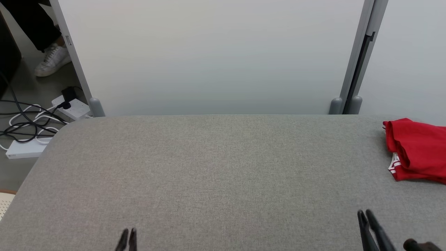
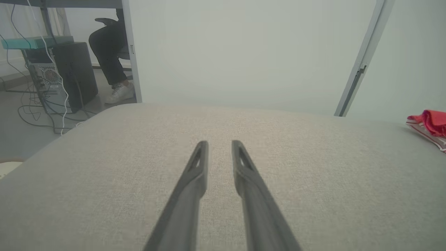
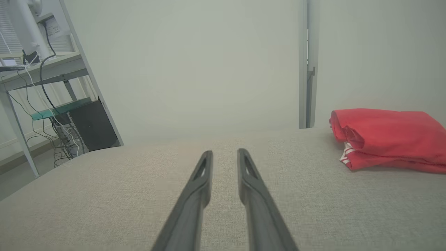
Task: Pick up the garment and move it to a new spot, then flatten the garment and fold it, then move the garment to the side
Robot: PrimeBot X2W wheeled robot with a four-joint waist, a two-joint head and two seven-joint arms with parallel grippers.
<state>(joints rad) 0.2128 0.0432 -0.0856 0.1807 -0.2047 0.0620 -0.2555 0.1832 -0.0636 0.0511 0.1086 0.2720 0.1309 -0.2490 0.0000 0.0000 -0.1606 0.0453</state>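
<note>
red folded garment (image 1: 416, 150), grey woven surface (image 1: 209, 167)

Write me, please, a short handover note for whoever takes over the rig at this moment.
Left tool: fingers slightly apart, holding nothing, over the near left of the grey table.
Right tool: likewise slightly apart and empty, over the near right.
Red garment: folded in layers, lying at the table's far right side, apart from both tools.
Done, by the look of it: folding and moving it aside.
Left: probably nothing; perhaps check the fold is tidy.
</note>
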